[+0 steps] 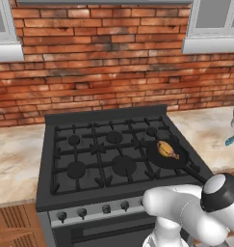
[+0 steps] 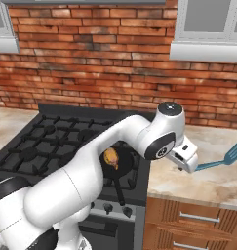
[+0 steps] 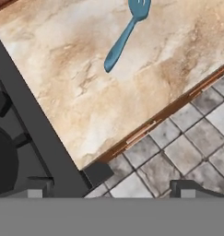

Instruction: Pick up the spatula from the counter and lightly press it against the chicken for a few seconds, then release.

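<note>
Spatula (image 2: 222,161), blue, lies flat on the beige stone counter (image 2: 207,185) to the right of the stove (image 1: 89,144). Slotted head points away from the stove, handle end toward it. In the hand view the spatula (image 3: 125,34) sits near the top edge, head partly cut off there, handle running down and left across the counter (image 3: 76,92). From the left base view just a sliver of it (image 1: 231,140) shows at the right edge.

Gripper (image 3: 114,190): the two dark tips stand wide apart at the bottom of the hand view, nothing between them, nothing held. It hangs over the front edge of the counter, grey floor tiles (image 3: 196,138) below it, well apart from the spatula. Black stove edge to the left of that view.

Chicken (image 1: 167,149), a golden-brown piece, rests in a dark pan (image 1: 154,155) on the front right burner. Pan handle points to the front right corner of the stove. From the right side the chicken (image 2: 110,158) shows just past the forearm, pan (image 2: 121,168) under it.

Arm reaches from the base across the stove's right side, wrist bent down over the counter. Wooden drawers (image 2: 193,217) under the counter. Brick wall (image 1: 113,62) behind.
</note>
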